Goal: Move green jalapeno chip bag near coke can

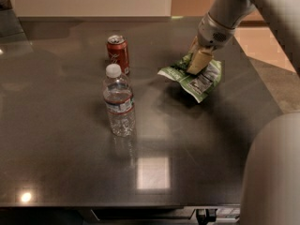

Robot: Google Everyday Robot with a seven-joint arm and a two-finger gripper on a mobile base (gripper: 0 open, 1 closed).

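Note:
The green jalapeno chip bag is crinkled, light green with a white nutrition panel, and hangs just above the dark table at the centre right, casting a shadow below it. My gripper comes down from the upper right and is shut on the bag's top middle. The coke can, red with a silver top, stands upright to the left of the bag, about a bag's width away.
A clear water bottle with a white cap stands upright in front of the can. My arm's grey body fills the lower right corner. The table's right edge runs to the right of the bag, with a gap between.

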